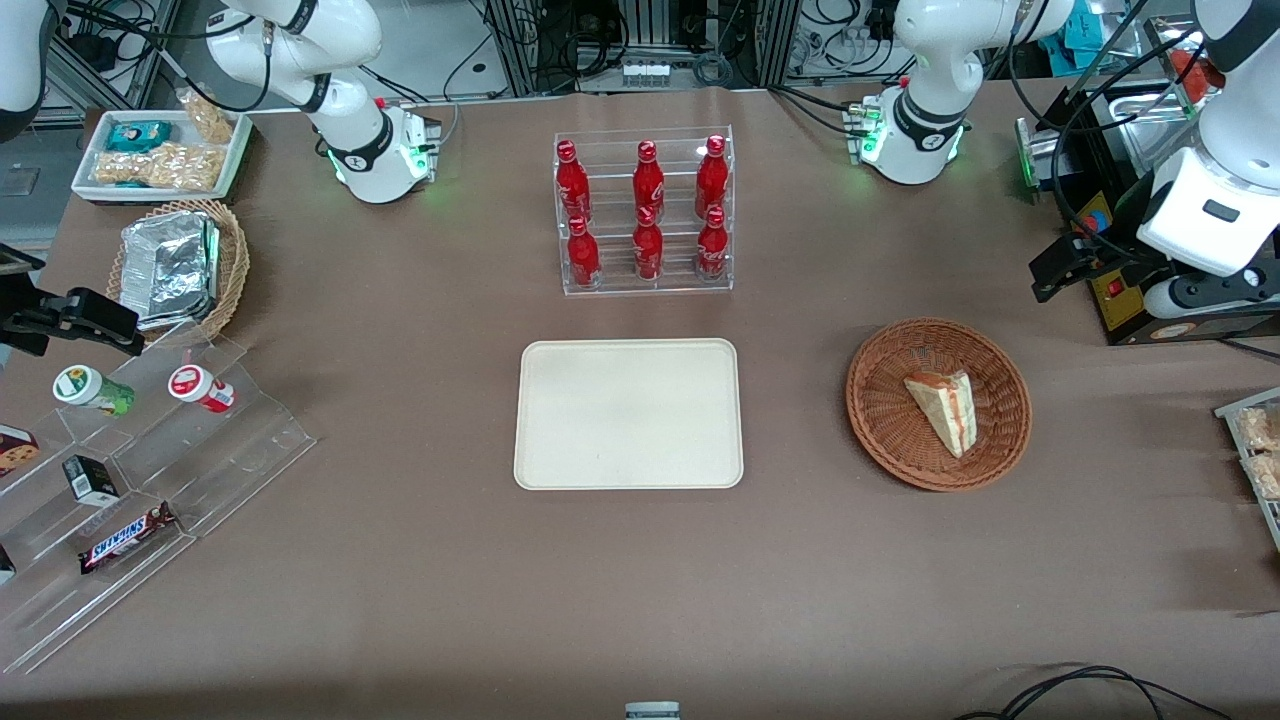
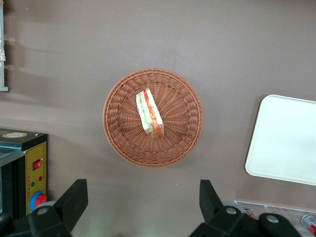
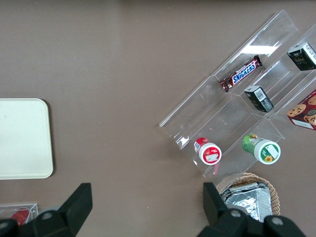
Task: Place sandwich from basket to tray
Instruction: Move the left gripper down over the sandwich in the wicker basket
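The sandwich (image 1: 945, 405) (image 2: 149, 113), a pale wedge with red and green filling, lies inside the reddish-brown wicker basket (image 1: 880, 440) (image 2: 182, 143). The cream tray (image 1: 628, 413) (image 2: 286, 140) sits flat and bare on the table beside the basket, toward the parked arm's end. My left gripper (image 1: 1050, 275) (image 2: 142, 190) hangs high above the table, up from the basket and a little toward the working arm's end. It is open, its black fingers (image 2: 78, 190) spread wide with only brown table between them. Nothing touches the sandwich.
A clear rack of red bottles (image 1: 645, 215) stands farther from the front camera than the tray. A black and yellow box (image 1: 1130, 290) (image 2: 34, 170) sits near the basket at the working arm's end. A clear stepped shelf with snacks (image 1: 150, 450) and a tan basket of foil packs (image 1: 180, 265) lie toward the parked arm's end.
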`<control>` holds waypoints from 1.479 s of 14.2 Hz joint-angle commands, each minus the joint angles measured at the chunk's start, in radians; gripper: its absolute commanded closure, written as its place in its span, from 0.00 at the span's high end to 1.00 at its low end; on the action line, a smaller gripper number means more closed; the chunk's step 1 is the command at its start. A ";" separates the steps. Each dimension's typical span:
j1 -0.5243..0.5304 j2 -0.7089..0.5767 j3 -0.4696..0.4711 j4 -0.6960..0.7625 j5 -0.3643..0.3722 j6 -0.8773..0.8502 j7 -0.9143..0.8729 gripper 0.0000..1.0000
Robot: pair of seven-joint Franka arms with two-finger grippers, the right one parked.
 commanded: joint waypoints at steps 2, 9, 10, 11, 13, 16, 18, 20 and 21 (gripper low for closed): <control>-0.005 -0.016 0.001 -0.014 -0.006 0.012 -0.013 1.00; 0.000 0.056 0.005 -0.031 0.005 0.020 -0.024 1.00; 0.000 0.098 0.005 -0.030 0.010 0.031 -0.038 1.00; 0.003 0.133 0.007 -0.031 0.008 0.044 -0.077 1.00; 0.006 0.182 0.010 -0.043 0.013 0.060 -0.150 1.00; 0.009 0.156 0.010 -0.251 0.079 0.281 -0.171 1.00; 0.009 0.130 0.012 -0.408 0.083 0.453 -0.248 1.00; 0.011 0.115 0.012 -0.537 0.090 0.604 -0.312 1.00; 0.011 0.116 0.013 -0.586 0.090 0.668 -0.325 1.00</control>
